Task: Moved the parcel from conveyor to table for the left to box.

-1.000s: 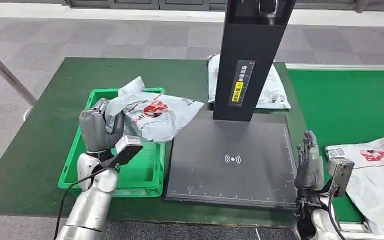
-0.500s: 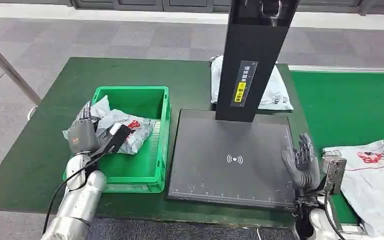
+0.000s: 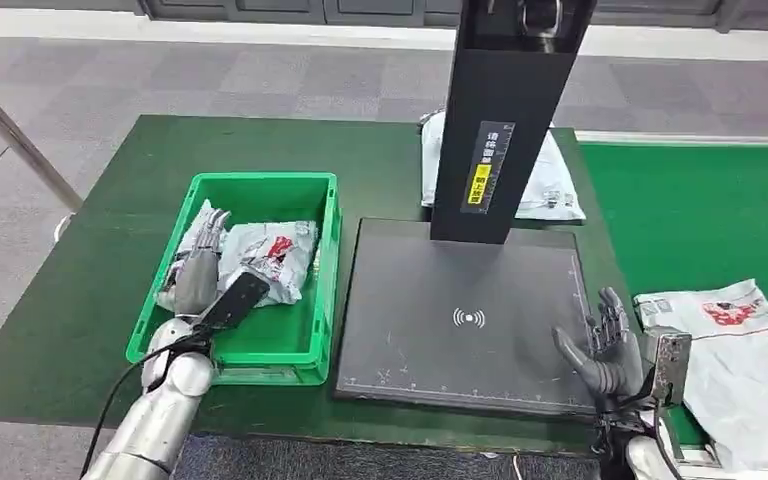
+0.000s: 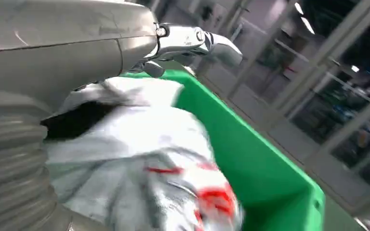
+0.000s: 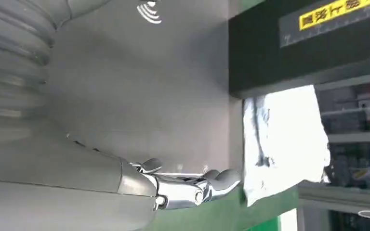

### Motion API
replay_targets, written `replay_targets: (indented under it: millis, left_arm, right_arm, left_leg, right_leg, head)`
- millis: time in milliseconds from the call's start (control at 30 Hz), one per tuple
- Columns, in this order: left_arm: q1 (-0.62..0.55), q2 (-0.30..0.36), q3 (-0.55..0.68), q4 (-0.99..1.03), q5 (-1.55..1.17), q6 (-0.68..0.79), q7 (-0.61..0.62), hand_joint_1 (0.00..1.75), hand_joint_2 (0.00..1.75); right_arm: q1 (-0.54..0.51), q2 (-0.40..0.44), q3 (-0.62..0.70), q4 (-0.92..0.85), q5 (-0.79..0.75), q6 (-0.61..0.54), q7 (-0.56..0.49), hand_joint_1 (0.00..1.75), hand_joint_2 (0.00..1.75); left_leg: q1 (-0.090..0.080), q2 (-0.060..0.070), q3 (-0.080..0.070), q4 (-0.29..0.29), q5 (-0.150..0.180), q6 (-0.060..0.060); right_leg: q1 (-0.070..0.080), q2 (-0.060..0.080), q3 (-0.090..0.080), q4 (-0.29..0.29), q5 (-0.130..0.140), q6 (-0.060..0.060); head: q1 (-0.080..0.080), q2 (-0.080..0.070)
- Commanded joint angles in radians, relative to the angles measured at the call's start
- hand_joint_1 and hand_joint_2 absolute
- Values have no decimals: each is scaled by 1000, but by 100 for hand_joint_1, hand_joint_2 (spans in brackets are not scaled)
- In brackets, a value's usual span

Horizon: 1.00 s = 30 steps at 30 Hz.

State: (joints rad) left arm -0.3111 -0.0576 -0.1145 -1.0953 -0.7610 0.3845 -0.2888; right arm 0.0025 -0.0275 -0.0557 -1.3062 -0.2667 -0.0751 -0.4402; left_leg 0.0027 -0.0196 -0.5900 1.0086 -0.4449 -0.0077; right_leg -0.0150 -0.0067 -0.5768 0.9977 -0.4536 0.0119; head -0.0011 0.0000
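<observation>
A crumpled grey plastic mailer parcel with a red printed logo lies inside the green plastic crate on the dark green desk, across the crate's width. The left hand rests against the parcel's left edge with its fingers extended over the bag; the left wrist view is blurred, but they no longer grip the parcel. The parcel's red print cannot be read. Right of the crate sits a flat black scanner platform bearing a white wireless symbol, and from its back rises a black upright column carrying a label with white characters above a yellow patch, too small to read. Behind the column lies a second grey mailer bag. The right hand hovers over the platform's right front corner, fingers spread and holding nothing. A third grey mailer with a red logo lies on the bright green conveyor belt to the right.
</observation>
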Motion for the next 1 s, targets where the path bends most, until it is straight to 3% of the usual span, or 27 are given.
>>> replay_targets:
  millis: [33, 300, 667, 700, 733, 833, 867, 900, 1000]
  left_arm:
    - [47, 11, -56, -207, 394, -162, -156, 0, 175]
    - [6, -74, -95, -185, 550, -159, -172, 0, 175]
    - [1, -59, -114, -175, 565, -140, -179, 0, 175]
    - [-3, -71, -125, -164, 542, -118, -188, 0, 175]
    - [-28, -129, -186, -89, 564, -119, -182, 0, 175]
    - [-68, -172, -284, 25, 585, -134, -160, 0, 175]
    - [-109, -203, -336, 123, 613, -194, -114, 0, 175]
    - [-145, -244, -366, 227, 628, -139, -159, 0, 175]
    - [-162, -250, -380, 264, 648, -125, -180, 0, 175]
  right_arm:
    - [5, 2, -46, 11, -5, 21, 4, 0, 175]
    - [-23, 5, -31, 30, 12, 1, 8, 0, 175]
    - [-21, 3, -29, 29, 13, 0, 9, 0, 175]
    - [-27, 3, -26, 35, 13, 0, 8, 0, 175]
    - [-54, 0, -9, 68, 24, -11, 11, 0, 175]
    - [-79, 4, 4, 93, 62, -44, 19, 0, 175]
    - [-102, 1, 8, 122, 101, -88, 33, 0, 175]
    - [-125, -5, 4, 157, 100, -84, 32, 0, 175]
    - [-130, -7, -2, 166, 100, -82, 30, 0, 175]
  left_leg:
    - [1, 4, -1, 0, -1, 0]
    - [0, 3, -3, 0, -2, -1]
    - [0, 4, -3, -1, -2, -1]
    - [1, 5, -3, -1, -1, -1]
    - [0, 5, -3, -1, -2, -1]
    - [0, 2, -3, -1, -1, 0]
    - [0, 3, -4, -1, -1, 0]
    - [0, 3, -3, -1, -1, 0]
    - [0, 1, -3, -1, 0, 0]
  right_leg:
    - [1, 3, -2, -1, 0, -1]
    - [1, 4, -5, 0, 0, -1]
    - [1, 4, -5, -1, 0, -1]
    - [1, 5, -4, -2, 1, -1]
    - [1, 5, -5, -1, 0, -1]
    - [0, 2, -4, -1, 0, 0]
    - [0, 3, -5, -1, 0, 0]
    - [0, 3, -4, -2, 1, 0]
    - [0, 1, -3, -3, 1, 0]
  head:
    - [0, 0]
    - [0, 0]
    - [0, 0]
    - [0, 0]
    - [0, 0]
    - [0, 0]
    - [0, 0]
    - [0, 0]
    - [0, 0]
